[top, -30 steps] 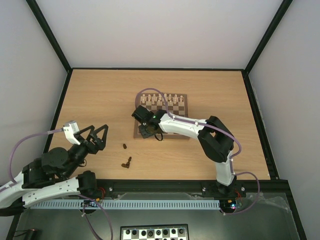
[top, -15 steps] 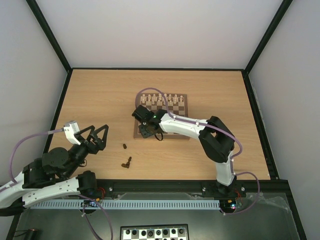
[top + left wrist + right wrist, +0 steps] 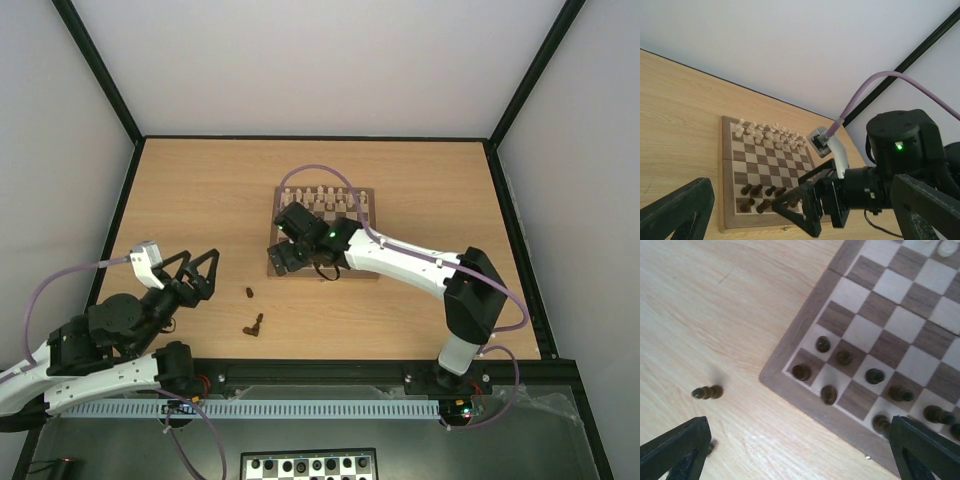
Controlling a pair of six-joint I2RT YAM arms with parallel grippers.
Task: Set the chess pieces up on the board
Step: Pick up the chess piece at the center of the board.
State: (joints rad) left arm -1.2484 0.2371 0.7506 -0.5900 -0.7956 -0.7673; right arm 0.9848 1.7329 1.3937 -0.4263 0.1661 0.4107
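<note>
The board [image 3: 366, 222] lies mid-table with pale chessmen along its far rows. Several dark chess pieces [image 3: 843, 357] stand on its near-left corner squares, one of them [image 3: 828, 394] in the front row next to the corner piece [image 3: 801, 372]. My right gripper [image 3: 283, 259] hovers over that corner, open and empty; its jaws [image 3: 799, 422] frame the pieces from above. One dark piece [image 3: 707, 392] lies on the table left of the board, and two show there from above [image 3: 249, 293] [image 3: 255, 325]. My left gripper [image 3: 197, 263] is open and empty, far left of the board.
Pale chessmen [image 3: 771, 133] fill the board's far rows. The right arm's purple cable [image 3: 315, 183] arcs over those rows. A black-and-white checkered board [image 3: 308, 465] sits below the table's near rail. Black frame posts edge the table.
My right gripper has opened from nearly shut and drawn back from the board's corner, leaving a dark piece standing there. Its elbow has swung to the right. The left arm has barely moved.
</note>
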